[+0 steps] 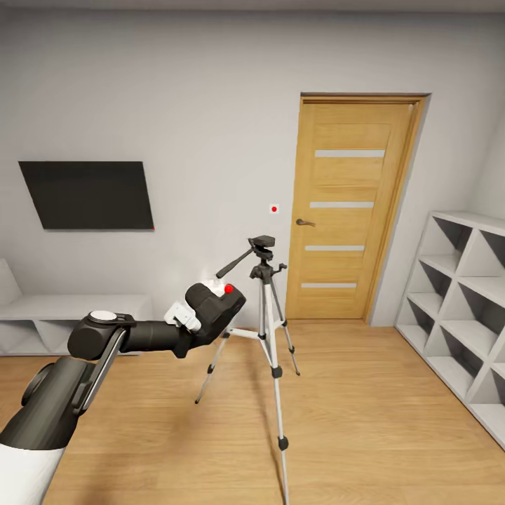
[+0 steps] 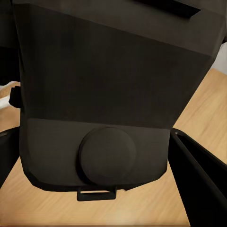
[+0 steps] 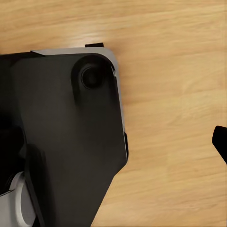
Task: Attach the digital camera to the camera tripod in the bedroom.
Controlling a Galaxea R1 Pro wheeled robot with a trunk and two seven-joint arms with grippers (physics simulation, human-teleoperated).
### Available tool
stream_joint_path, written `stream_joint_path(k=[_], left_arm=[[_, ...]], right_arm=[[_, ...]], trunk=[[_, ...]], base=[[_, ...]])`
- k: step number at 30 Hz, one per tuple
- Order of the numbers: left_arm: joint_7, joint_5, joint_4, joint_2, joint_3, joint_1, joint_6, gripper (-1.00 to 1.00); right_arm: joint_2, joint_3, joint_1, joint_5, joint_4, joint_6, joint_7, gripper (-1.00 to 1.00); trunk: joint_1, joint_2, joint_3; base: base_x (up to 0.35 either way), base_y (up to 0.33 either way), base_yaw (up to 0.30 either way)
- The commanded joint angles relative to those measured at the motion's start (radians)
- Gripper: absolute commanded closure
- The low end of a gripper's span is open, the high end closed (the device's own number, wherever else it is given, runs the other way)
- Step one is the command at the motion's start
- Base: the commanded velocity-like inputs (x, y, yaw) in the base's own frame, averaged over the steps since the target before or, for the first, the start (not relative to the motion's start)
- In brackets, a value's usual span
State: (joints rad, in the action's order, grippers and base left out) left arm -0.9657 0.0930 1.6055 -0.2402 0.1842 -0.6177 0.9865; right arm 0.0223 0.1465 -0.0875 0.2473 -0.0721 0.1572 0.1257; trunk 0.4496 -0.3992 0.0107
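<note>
My left gripper [image 1: 210, 312] is shut on the digital camera [image 1: 219, 303], a black box with a red button [image 1: 229, 288] on top. In the left wrist view the camera [image 2: 109, 94] sits between my dark fingers [image 2: 201, 182], its round lens bump facing the lens. The camera tripod [image 1: 269, 330] stands on the wood floor just right of the camera, silver legs spread. Its black head [image 1: 263, 244] and pan handle are higher than the camera and apart from it. My right gripper [image 3: 113, 146] looks open above the floor, one fingertip [image 3: 220, 142] at the frame's edge.
A wooden door [image 1: 351, 210] is behind the tripod. White cube shelves [image 1: 463, 308] line the right wall. A dark wall screen [image 1: 88, 195] hangs over a low white bench [image 1: 70, 308] on the left. Part of my own black body [image 3: 61, 132] shows beside the right gripper.
</note>
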Motion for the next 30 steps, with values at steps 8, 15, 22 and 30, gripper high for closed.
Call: stream_joint_path(k=[8, 15, 22, 30], left_arm=[[-0.010, 0.008, -0.001, -0.001, -0.002, 0.000, 0.003, 1.00], [-0.010, 0.008, -0.001, -0.001, -0.002, 0.000, 0.002, 1.00], [-0.010, 0.008, -0.001, -0.001, -0.001, 0.000, -0.002, 1.00], [-0.010, 0.008, -0.001, -0.001, -0.001, 0.000, -0.002, 1.00]], right_arm=[[0.001, 0.007, -0.001, 0.010, -0.005, 0.007, 0.001, -1.00], [0.001, 0.007, -0.001, 0.010, -0.005, 0.007, 0.001, -1.00], [0.001, 0.007, -0.001, 0.010, -0.005, 0.007, 0.002, -1.00], [0.001, 0.007, -0.001, 0.010, -0.005, 0.007, 0.002, -1.00]], trunk=[[0.000, -0.001, 0.000], [0.000, -0.001, 0.000], [0.000, -0.001, 0.000], [0.000, -0.001, 0.000]], base=[[0.128, 0.258, -0.018], [0.247, 0.198, -0.195], [0.142, 0.073, -0.226], [0.020, 0.008, -0.044]])
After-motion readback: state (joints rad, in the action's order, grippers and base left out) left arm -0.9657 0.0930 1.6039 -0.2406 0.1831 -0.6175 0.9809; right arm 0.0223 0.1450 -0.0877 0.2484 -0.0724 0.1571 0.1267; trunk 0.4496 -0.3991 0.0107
